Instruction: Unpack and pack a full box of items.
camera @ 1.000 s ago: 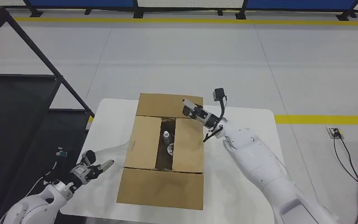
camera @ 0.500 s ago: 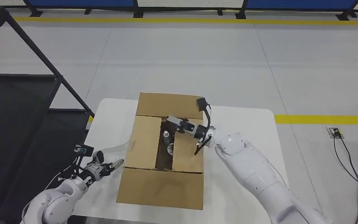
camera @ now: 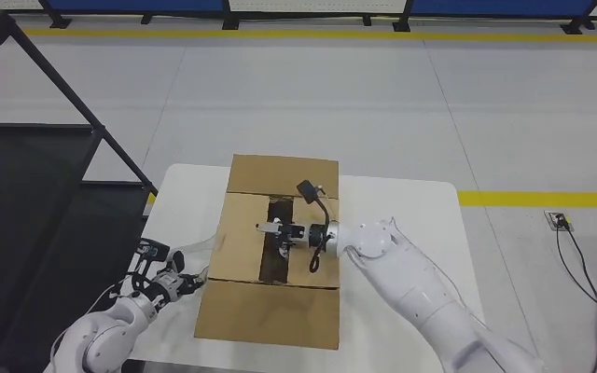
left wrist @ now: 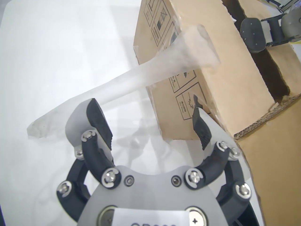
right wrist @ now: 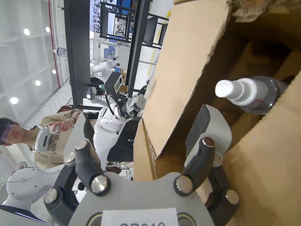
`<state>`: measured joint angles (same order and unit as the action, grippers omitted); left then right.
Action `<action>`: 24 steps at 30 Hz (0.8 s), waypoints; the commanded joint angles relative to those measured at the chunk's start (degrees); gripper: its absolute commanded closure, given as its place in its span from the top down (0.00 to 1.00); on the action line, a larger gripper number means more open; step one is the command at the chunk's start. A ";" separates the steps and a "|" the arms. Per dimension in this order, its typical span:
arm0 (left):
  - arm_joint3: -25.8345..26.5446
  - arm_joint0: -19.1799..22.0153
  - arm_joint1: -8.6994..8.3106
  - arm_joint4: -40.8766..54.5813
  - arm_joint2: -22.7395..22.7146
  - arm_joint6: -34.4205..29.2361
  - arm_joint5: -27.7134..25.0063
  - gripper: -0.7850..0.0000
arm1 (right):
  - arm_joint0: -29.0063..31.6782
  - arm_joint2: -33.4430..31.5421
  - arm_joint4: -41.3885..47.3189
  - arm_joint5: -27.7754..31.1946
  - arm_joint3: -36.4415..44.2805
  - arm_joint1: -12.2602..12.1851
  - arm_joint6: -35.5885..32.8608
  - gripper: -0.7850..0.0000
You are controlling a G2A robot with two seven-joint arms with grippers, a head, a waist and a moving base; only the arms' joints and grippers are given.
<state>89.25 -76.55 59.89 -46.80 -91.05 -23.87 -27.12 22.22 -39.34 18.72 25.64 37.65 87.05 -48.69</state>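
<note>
A brown cardboard box (camera: pixel 244 241) stands on the white table (camera: pixel 182 200), its top flaps parted by a dark slot. My right gripper (camera: pixel 273 227) is open over that slot. In the right wrist view (right wrist: pixel 143 132) it straddles the left flap's edge (right wrist: pixel 183 76), one finger inside the box and one outside. A clear bottle with a white cap (right wrist: pixel 244 92) stands inside. My left gripper (camera: pixel 177 283) is open and holds nothing, low at the box's near-left corner (left wrist: pixel 150 121). A peeled strip of clear tape (left wrist: pixel 164 64) hangs from the box side (left wrist: pixel 207 48).
The tape strip (camera: pixel 201 245) trails across the table left of the box. Bare table lies to the box's right (camera: pixel 401 233). A black frame (camera: pixel 84 131) stands off the table's left side.
My right gripper has swung from the box's far-right flap to the central slot and dipped a finger in. My left gripper has crept closer to the box's near-left corner.
</note>
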 commanded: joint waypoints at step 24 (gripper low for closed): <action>5.70 -6.20 -0.87 0.94 -5.27 3.63 -1.80 1.00 | -2.40 -1.91 10.44 7.78 -8.21 5.66 -4.92 1.00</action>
<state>94.19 -82.14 59.12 -45.84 -95.76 -20.34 -28.17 19.88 -41.11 28.89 33.10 29.41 92.57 -53.58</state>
